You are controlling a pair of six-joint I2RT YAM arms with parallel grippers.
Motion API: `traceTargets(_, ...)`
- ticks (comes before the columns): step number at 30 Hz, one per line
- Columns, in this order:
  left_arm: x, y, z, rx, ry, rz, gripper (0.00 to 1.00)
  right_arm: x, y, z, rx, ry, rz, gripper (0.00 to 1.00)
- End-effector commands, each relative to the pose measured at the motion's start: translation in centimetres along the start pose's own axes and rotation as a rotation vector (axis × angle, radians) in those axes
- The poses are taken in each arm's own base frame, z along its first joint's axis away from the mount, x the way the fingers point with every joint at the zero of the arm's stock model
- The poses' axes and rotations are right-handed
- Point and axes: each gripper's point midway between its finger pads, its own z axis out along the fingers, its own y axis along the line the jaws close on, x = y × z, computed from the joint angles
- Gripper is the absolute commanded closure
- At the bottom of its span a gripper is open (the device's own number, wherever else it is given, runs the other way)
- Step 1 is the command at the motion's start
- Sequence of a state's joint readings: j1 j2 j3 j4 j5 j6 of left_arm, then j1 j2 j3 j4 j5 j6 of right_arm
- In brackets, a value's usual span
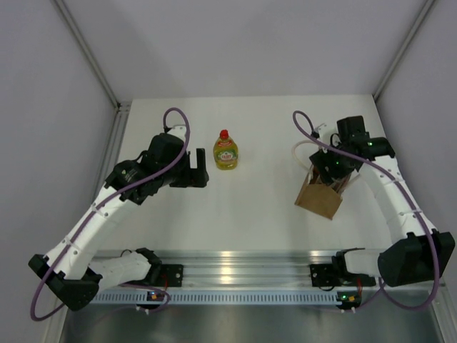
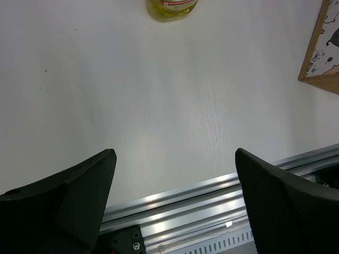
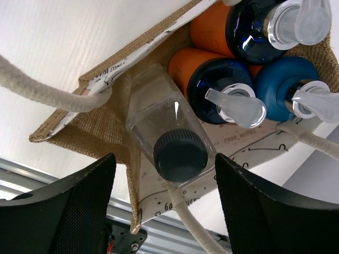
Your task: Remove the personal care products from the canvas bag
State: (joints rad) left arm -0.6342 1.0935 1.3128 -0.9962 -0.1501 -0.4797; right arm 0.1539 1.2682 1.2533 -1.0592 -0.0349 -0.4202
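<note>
Left gripper (image 1: 202, 168): spread wide, empty, near yellow-green bottle (image 1: 226, 152). Right gripper (image 3: 164, 156): spread wide, empty, over canvas bag (image 1: 318, 201), above dark-capped bottle (image 3: 159, 119).

The left wrist view crops the yellow-green bottle (image 2: 172, 7) and the canvas bag (image 2: 325, 53).

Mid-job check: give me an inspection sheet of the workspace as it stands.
Surface: white table, no spills seen.
Job's things: yellow-green bottle out on the table; canvas bag holds dark-capped bottle and three orange bottles.
Clutter: nothing seen.
Grippers: left gripper open, empty; right gripper open over the bag mouth.
Cables: purple cables loop above both arms.
Surroundings: grey walls; aluminium rail at near edge.
</note>
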Motion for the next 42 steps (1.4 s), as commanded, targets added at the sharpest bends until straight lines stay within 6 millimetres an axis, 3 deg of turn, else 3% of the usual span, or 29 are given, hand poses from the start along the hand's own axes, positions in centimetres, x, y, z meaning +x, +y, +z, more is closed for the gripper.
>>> traceTargets(1, -1.3, -0.3, -0.8, 0.012, -0.048, 0.012, 0.02, 0.4, -0.9, 0.7, 0.016, 0.010, -0.033, 0.27)
traceTargets(8, -1.1, -0.3, -0.7, 0.014, -0.038, 0.016, 0.02, -0.4, -0.4, 2.0, -0.027, -0.013, -0.048, 0.28)
traceTargets(21, -1.0, -0.2, -0.5, 0.006, -0.035, 0.020, 0.02, -0.6, 0.1, 3.4, -0.091, 0.011, -0.016, 0.40)
traceTargets(37, -0.7, 0.0, -0.1, -0.004, -0.025, 0.019, 0.02, 1.9, 0.4, 5.3, -0.050, 0.046, 0.058, 0.40)
traceTargets(40, -0.6, 0.0, 0.0, -0.007, -0.020, 0.019, 0.02, 2.0, 0.0, 5.3, -0.016, 0.037, 0.075, 0.48)
traceTargets(42, -0.5, 0.0, 0.0, -0.004, -0.017, 0.022, 0.02, 2.0, -0.3, 5.2, 0.000, 0.036, 0.094, 0.58)
